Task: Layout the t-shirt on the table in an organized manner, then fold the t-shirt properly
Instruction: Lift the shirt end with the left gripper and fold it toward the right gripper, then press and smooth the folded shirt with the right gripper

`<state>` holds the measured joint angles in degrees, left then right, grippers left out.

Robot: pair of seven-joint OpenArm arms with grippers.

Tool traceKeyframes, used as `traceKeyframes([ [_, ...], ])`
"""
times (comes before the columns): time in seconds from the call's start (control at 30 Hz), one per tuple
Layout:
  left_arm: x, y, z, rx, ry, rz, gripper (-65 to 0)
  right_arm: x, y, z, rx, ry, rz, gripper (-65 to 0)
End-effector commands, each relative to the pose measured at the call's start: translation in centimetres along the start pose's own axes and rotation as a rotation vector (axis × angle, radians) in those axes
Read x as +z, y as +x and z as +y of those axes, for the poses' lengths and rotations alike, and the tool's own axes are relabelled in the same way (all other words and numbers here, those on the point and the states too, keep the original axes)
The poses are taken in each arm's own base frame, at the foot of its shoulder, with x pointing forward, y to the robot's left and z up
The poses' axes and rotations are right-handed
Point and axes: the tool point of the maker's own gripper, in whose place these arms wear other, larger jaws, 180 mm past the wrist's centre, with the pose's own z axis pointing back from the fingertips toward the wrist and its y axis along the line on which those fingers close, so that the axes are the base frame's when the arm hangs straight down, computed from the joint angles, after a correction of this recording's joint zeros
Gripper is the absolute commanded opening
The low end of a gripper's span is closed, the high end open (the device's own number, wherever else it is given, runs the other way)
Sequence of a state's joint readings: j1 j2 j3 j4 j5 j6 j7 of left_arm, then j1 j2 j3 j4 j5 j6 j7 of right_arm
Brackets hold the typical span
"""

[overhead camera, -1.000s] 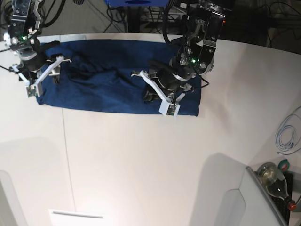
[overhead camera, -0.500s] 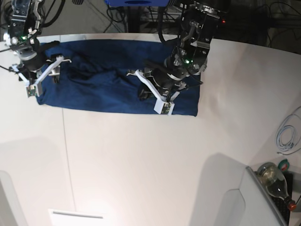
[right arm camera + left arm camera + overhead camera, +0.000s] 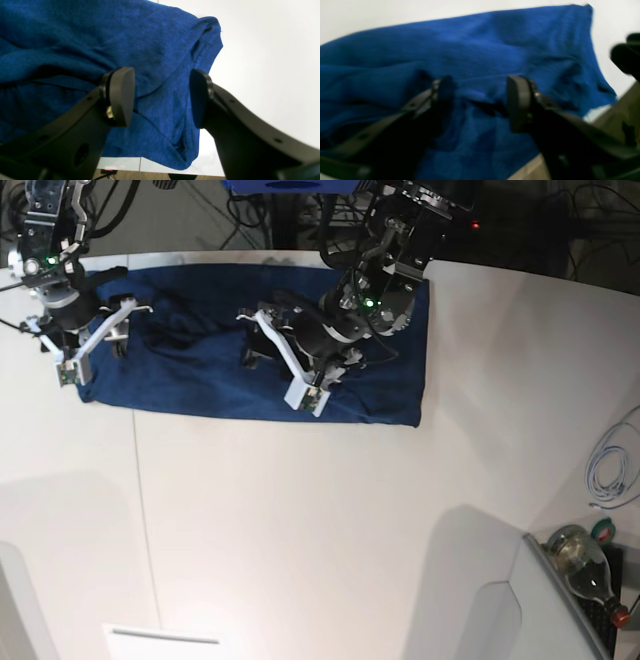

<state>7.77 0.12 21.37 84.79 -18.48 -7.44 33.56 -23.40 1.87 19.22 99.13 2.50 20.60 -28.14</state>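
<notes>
Left gripper (image 3: 480, 100) fills the lower half of the left wrist view, its two dark pads (image 3: 517, 102) standing well apart with nothing pinched between them; wrinkled blue cloth of the t-shirt (image 3: 475, 50) lies beneath and beyond. The picture is blurred. White table (image 3: 370, 12) shows past the shirt's far edge and at the right, where the cloth ends in a corner.

Right gripper (image 3: 161, 97), seen from its own wrist camera, is likewise spread wide and holds nothing; its fingers (image 3: 120, 95) hang over a folded, rumpled end of the t-shirt (image 3: 100, 37). The cloth stops near the edge of the table (image 3: 262, 62), whose bare white top runs off to the right. A strip of brownish floor (image 3: 155, 175) shows below the table's edge.

From the base view, the t-shirt (image 3: 200, 370) lies as a long band along the far edge of the table (image 3: 320, 530), creased in the middle. The left gripper (image 3: 285, 355) hovers over the shirt's middle, the right gripper (image 3: 95, 330) over the end nearest the table's far left corner. A thin seam (image 3: 145, 520) runs down the white top. Beyond the far edge hang dark cables (image 3: 250, 210); at the right edge lie a coiled white cable (image 3: 612, 465) and, lower, a glass bottle (image 3: 585, 565).
</notes>
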Motion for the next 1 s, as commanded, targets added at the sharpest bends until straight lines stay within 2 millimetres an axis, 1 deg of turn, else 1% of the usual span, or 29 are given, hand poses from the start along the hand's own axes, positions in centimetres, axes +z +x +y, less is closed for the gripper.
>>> traceKeyframes([
  [0.0, 0.0, 2.2, -1.0, -0.018, -0.029, -0.060, -26.5, 0.2, 1.1, -0.2, 0.007, -0.005, -0.038, -32.3],
  [0.03, -0.1, 2.3, -1.4, -0.029, -0.039, -0.060, -25.8, 0.2, 1.0, -0.2, 0.007, -0.005, -0.037, -32.3],
  [0.1, 0.4, 3.4, -2.1, -0.045, -0.054, -0.091, -26.0, 0.3, 1.1, -0.2, 0.008, -0.005, -0.040, -32.3],
  [0.13, 1.0, 4.2, -2.2, -0.052, -0.055, -0.119, -26.0, 0.3, 1.1, -0.2, 0.009, -0.006, -0.041, -32.3],
  [0.17, 1.9, 5.1, -1.4, -0.057, -0.036, -0.151, -26.2, 0.4, 1.3, -0.2, 0.011, -0.005, -0.045, -32.3],
  [0.2, 3.3, 5.6, 0.1, -0.058, 0.001, -0.175, -26.3, 0.7, 1.9, -0.2, 0.016, -0.007, -0.062, -32.3],
  [0.23, 4.9, 6.0, 2.2, -0.051, 0.053, -0.201, -27.2, 1.0, 2.7, -0.1, 0.025, -0.007, -0.085, -32.3],
  [0.27, 6.4, 6.1, 4.5, -0.035, 0.115, -0.222, -29.9, 1.3, 3.6, 0.5, 0.042, 0.006, -0.108, -32.3],
  [0.3, 8.4, 5.8, 7.4, -0.014, 0.193, -0.233, -35.4, 1.6, 4.6, 1.8, 0.073, 0.044, -0.136, -32.3],
  [0.33, 10.3, 4.7, 10.5, 0.015, 0.279, -0.227, -42.3, 2.0, 5.5, 3.1, 0.104, 0.080, -0.159, -32.3],
  [0.4, 14.8, 2.5, 16.7, 0.079, 0.461, -0.217, -61.4, 2.2, 6.5, 6.2, 0.169, 0.169, -0.180, -32.3],
  [0.43, 16.8, 1.8, 18.9, 0.108, 0.534, -0.220, -65.0, 2.2, 6.5, 7.9, 0.202, 0.217, -0.170, -32.3],
  [0.5, 21.6, -1.0, 23.4, 0.177, 0.694, -0.206, -65.0, 2.3, 6.8, 11.6, 0.308, 0.331, -0.162, -32.7],
  [0.53, 23.6, -2.0, 25.1, 0.208, 0.761, -0.205, -65.0, 2.5, 6.7, 13.5, 0.351, 0.384, -0.161, -34.5],
  [0.57, 26.1, -3.2, 26.9, 0.240, 0.840, -0.202, -65.0, 2.9, 6.3, 15.5, 0.398, 0.442, -0.156, -37.8],
  [0.6, 28.4, -4.6, 28.4, 0.277, 0.908, -0.197, -65.0, 3.3, 6.2, 17.5, 0.440, 0.492, -0.158, -42.0],
  [0.63, 30.4, -5.9, 29.7, 0.316, 0.968, -0.195, -65.0, 3.8, 6.1, 19.4, 0.486, 0.544, -0.165, -44.9],
  [0.67, 32.4, -7.3, 30.9, 0.358, 1.026, -0.193, -65.0, 4.3, 5.9, 21.2, 0.533, 0.589, -0.163, -46.1],
  [0.7, 33.8, -8.4, 31.7, 0.394, 1.067, -0.191, -65.0, 4.6, 5.8, 22.6, 0.573, 0.624, -0.164, -44.9],
  [0.73, 35.2, -9.7, 32.4, 0.431, 1.105, -0.188, -65.0, 4.9, 5.7, 24.0, 0.619, 0.653, -0.154, -42.3],
  [0.77, 36.3, -10.8, 32.8, 0.463, 1.138, -0.184, -65.0, 4.9, 5.5, 25.1, 0.659, 0.676, -0.140, -38.3],
  [0.8, 37.1, -11.6, 33.1, 0.486, 1.161, -0.183, -65.0, 4.7, 5.8, 25.8, 0.691, 0.685, -0.141, -34.1],
  [0.87, 38.4, -12.2, 33.5, 0.495, 1.188, -0.177, -65.0, 4.3, 6.7, 27.7, 0.700, 0.695, -0.147, -26.9],
  [0.97, 38.6, -12.6, 33.3, 0.490, 1.190, -0.163, -65.0, 3.2, 8.3, 29.6, 0.702, 0.694, -0.156, -26.1],
])
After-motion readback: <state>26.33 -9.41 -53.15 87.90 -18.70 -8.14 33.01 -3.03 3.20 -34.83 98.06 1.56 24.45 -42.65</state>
